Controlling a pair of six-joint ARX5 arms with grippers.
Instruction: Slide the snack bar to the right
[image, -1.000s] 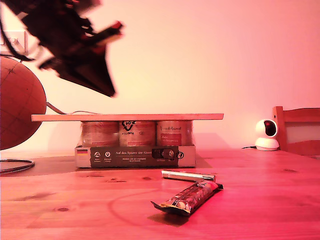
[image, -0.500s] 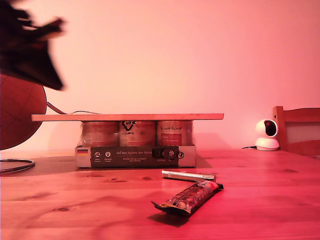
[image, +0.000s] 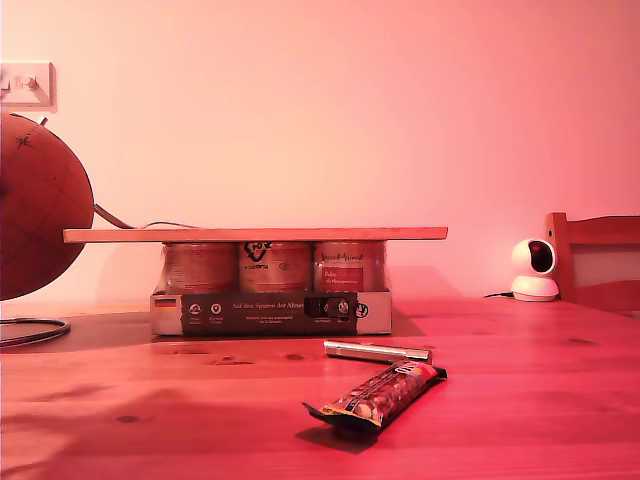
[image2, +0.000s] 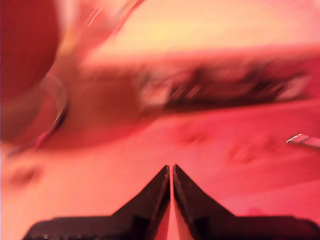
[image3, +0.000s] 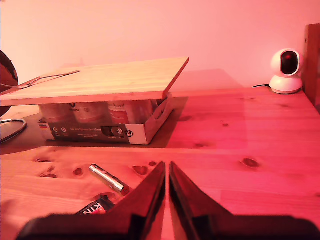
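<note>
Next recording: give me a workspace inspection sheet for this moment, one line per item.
Surface: wooden table, knotty, bare at the front.
Job's things: snack bar lies flat, angled, unheld.
Clutter: metallic cylinder just behind the bar; tray of cans with a wooden board on top.
Grippers: my first gripper and my second gripper both show the claw closed and holding nothing; neither appears in the exterior view.
Cables: one cable behind the board.
Surroundings: globe, small camera, chair back, wall switch.
</note>
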